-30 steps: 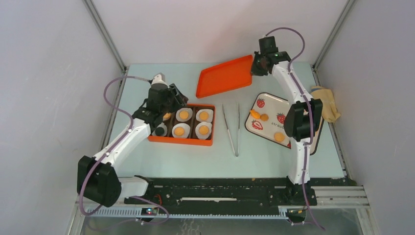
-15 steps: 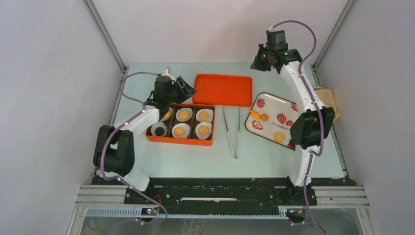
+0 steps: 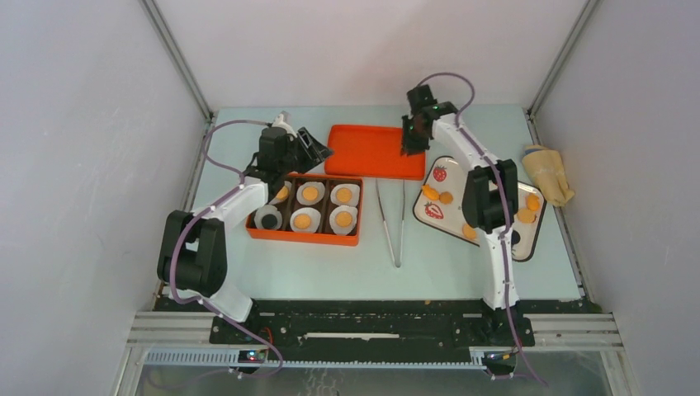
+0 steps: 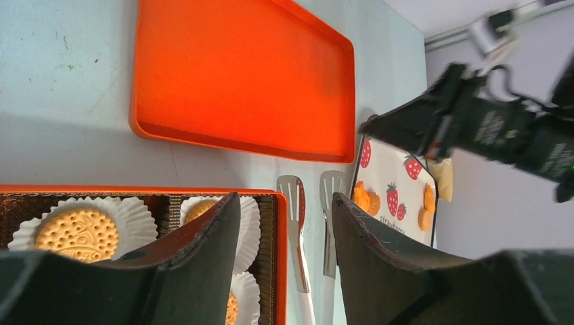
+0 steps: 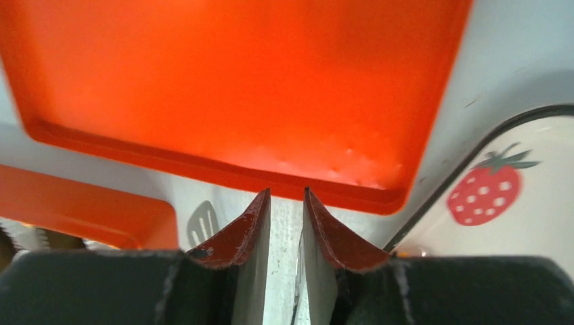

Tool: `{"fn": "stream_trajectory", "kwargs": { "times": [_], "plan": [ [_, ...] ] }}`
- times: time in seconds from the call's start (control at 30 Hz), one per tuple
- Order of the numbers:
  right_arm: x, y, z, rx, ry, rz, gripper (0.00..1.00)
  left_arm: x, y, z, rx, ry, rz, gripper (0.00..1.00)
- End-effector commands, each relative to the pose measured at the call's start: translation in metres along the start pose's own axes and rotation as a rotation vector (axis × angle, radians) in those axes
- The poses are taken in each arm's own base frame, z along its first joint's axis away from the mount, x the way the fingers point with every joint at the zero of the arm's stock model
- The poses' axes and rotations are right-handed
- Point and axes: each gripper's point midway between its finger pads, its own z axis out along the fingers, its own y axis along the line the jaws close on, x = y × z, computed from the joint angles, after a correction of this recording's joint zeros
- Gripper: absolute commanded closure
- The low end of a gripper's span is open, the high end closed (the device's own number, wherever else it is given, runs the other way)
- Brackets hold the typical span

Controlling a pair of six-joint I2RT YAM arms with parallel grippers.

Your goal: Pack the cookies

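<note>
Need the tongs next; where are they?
Top view: the tongs lie mid-table, between the orange box and the strawberry tray.

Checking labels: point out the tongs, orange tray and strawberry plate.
tongs (image 4: pixel 289 188), left wrist view, flat tip of one arm
orange tray (image 3: pixel 376 151), top view, middle of its floor
strawberry plate (image 3: pixel 454 177), top view, bare white patch near its far-left corner

Flat round orange cookies (image 3: pixel 304 221) sit in paper cups (image 3: pixel 352 216), others on the plate (image 3: pixel 458 176).

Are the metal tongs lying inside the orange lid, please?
No, the tongs lie on the table between the orange box and the strawberry tray, outside the orange lid.
</note>
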Motion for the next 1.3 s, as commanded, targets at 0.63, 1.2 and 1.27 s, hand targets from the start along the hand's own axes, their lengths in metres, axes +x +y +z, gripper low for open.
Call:
{"fn": "stream_trajectory", "kwargs": {
  "times": [0.63, 1.2, 1.27],
  "plan": [
    [0.009, -0.047, 0.009, 0.333, -0.06, -0.046, 0.56, -0.002, -0.013, -0.005, 0.058, 0.008, 0.012, 0.44],
    [0.007, -0.083, 0.068, 0.338, 0.022, 0.052, 0.56, 0.0, -0.009, -0.003, 0.04, 0.019, 0.017, 0.44],
    [0.013, -0.085, 0.072, 0.335, 0.041, 0.065, 0.56, 0.001, -0.007, -0.002, 0.035, 0.021, 0.016, 0.44]
  ]
}}
